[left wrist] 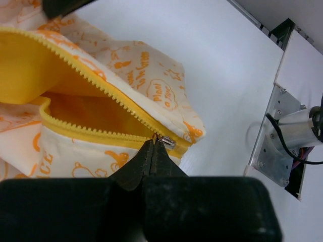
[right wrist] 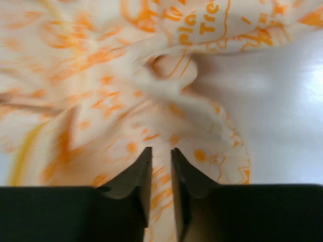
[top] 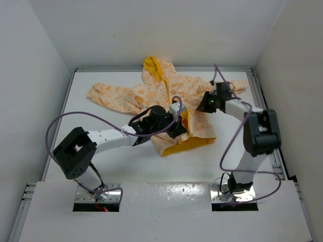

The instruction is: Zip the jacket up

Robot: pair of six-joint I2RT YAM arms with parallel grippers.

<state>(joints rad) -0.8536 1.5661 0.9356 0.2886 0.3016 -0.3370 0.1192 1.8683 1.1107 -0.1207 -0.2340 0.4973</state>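
The jacket point(top: 151, 93) lies flat on the white table, hood point(top: 154, 65) at the far side and sleeves spread left and right. Its lower front gapes and shows yellow lining point(top: 189, 143). In the left wrist view the two yellow zipper rows point(left wrist: 91, 75) meet at a small metal slider point(left wrist: 168, 142) near the hem. My left gripper point(left wrist: 154, 142) is shut with its tips right at that slider, pinching its pull; from above, the left gripper point(top: 179, 128) sits at the hem. My right gripper point(top: 202, 107) moves over the jacket's right side. The right gripper point(right wrist: 161, 150) is slightly open, with cream printed fabric point(right wrist: 101, 75) showing through the narrow gap.
White walls enclose the table point(top: 101, 151) on three sides, with a metal rail point(top: 262, 101) along its right edge. Purple cables point(top: 65, 121) loop from both arms. The right arm's base bracket point(left wrist: 282, 131) shows at the table's near edge.
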